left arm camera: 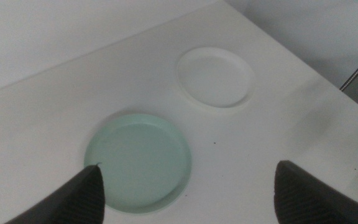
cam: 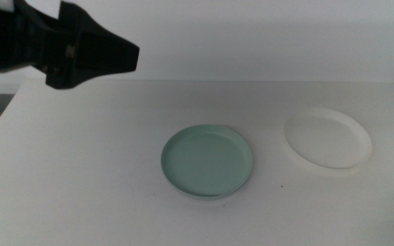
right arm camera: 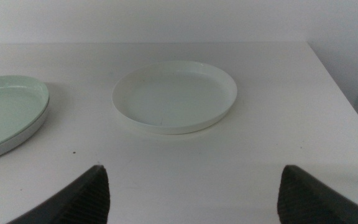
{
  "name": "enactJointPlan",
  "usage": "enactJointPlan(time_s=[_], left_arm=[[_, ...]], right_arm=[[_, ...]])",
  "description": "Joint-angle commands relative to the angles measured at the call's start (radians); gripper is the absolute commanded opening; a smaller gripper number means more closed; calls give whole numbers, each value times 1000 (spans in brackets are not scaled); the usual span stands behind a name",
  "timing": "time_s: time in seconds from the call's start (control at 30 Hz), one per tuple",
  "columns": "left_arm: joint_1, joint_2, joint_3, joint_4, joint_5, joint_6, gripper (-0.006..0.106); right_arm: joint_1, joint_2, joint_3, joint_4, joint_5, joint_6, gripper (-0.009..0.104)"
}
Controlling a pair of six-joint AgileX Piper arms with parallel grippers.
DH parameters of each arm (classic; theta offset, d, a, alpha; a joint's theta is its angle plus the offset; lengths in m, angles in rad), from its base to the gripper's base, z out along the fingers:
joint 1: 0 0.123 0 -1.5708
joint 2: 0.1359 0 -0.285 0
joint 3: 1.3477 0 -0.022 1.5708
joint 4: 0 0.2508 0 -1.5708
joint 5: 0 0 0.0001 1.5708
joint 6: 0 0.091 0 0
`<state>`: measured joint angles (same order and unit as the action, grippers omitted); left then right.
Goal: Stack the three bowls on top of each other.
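**Two bowls in plain sight, both claws empty**

We see the mint green bowl (cam: 207, 161) sitting near the middle of the white worktop (cam: 81, 178). In the right wrist view a second, paler rim shows just under its edge, so it appears to rest on another bowl, though we cannot tell that one's colour. The white bowl (cam: 327, 137) lies flat on the worktop to the right of the green one, apart from it and not touching.

The left claw (left arm camera: 188, 190) hangs above the worktop, high over the left rear part in the middle view, with its jaws spread wide and nothing between them. From its own camera we look down on the green bowl, with the white bowl beyond.

The right claw (right arm camera: 191, 193) stays low at the near side, jaws partly open and empty, facing the white bowl, with the green bowl off to one side.
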<state>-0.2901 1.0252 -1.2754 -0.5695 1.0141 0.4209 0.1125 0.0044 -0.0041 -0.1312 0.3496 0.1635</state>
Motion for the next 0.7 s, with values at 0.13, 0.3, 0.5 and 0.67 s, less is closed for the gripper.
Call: enactJointPlan(time_s=[0.13,0.3,0.5,0.67], left_arm=[[-2,6,-43,21,23,-13,94],[-2,6,-44,21,40,-13,94],[-2,6,-44,21,30,-10,94],[-2,6,-44,21,21,-10,94]], right_arm=[[-4,-4,4,-16,-9,-8,79],[-4,-4,4,-93,-72,-15,79],[-4,-4,4,-91,-122,-10,79],[-4,-4,4,-70,-217,74,79]])
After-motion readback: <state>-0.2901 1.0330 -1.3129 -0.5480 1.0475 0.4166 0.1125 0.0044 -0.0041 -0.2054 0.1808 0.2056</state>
